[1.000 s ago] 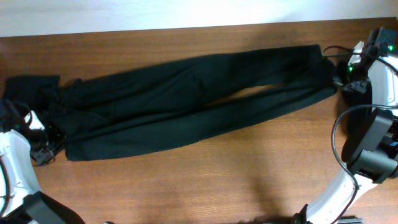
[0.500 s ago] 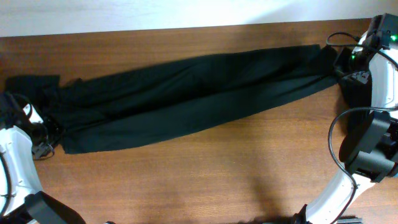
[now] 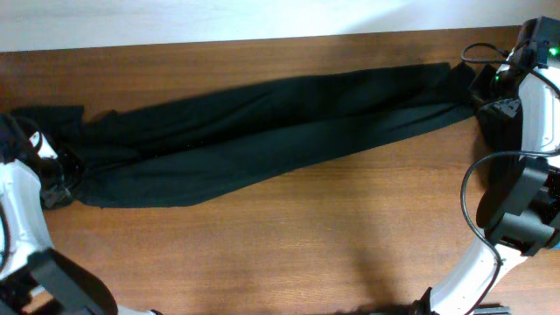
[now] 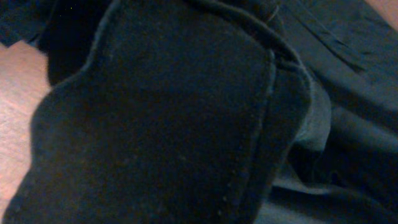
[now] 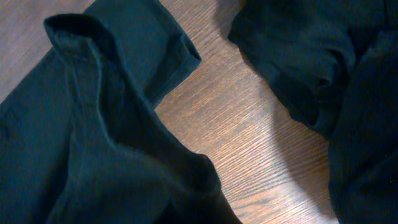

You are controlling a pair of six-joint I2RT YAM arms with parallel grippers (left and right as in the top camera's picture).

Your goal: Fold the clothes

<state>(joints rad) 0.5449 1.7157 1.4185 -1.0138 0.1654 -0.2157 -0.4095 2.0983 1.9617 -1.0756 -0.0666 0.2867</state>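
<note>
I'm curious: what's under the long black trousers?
Around the trousers the wooden table shows, with more dark cloth at the right. Anything beneath the fabric is covered, so I cannot tell.

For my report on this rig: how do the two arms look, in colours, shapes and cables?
Both arms have rounded white shells and black joints. The right arm has a big black joint block, thin black cables looping beside it and a small green light near the wrist. The left arm ends in a black base part. The jaws themselves cannot be made out, but they are closed on the trousers.
</note>
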